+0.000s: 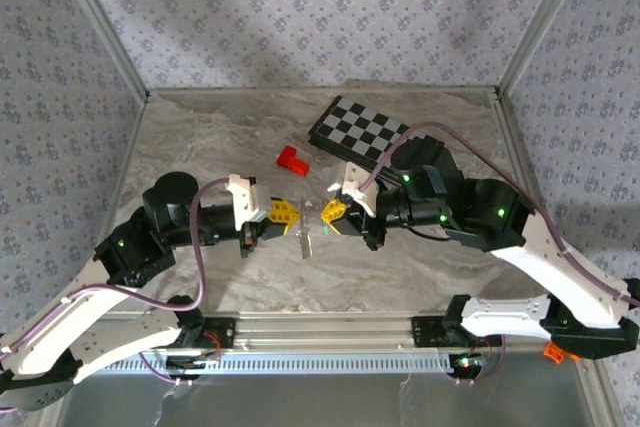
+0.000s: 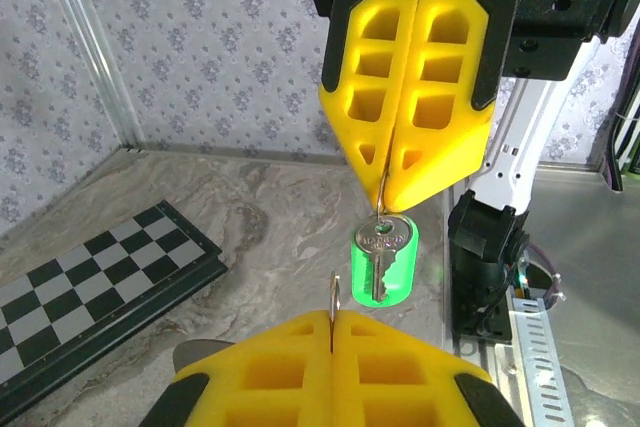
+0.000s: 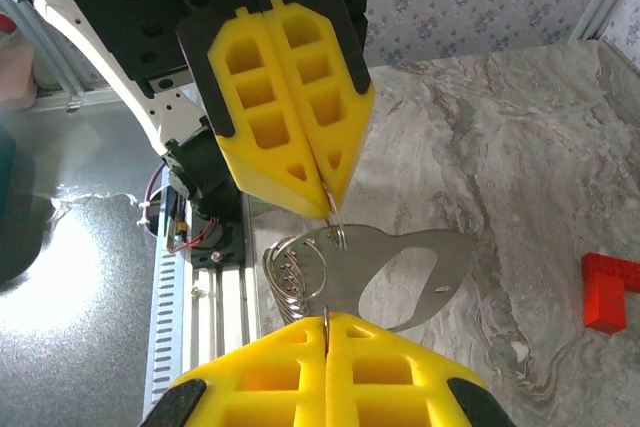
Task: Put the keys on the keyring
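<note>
Left hand [image 3: 330, 202] pinches the springy, slippery keyring [image 3: 285, 269] at its tips | right hand [image 2: 385, 195] clamps the ring of the green key [image 2: 381, 262], which looks light and stiff and dangles beneath | best gripped at the head

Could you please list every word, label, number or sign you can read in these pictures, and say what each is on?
Stamped lettering on the round head of the green-sleeved key: too small and blurred to read.
Nothing else carries legible text: the chessboard, the red block and the flat silvery keyring look unmarked.
</note>
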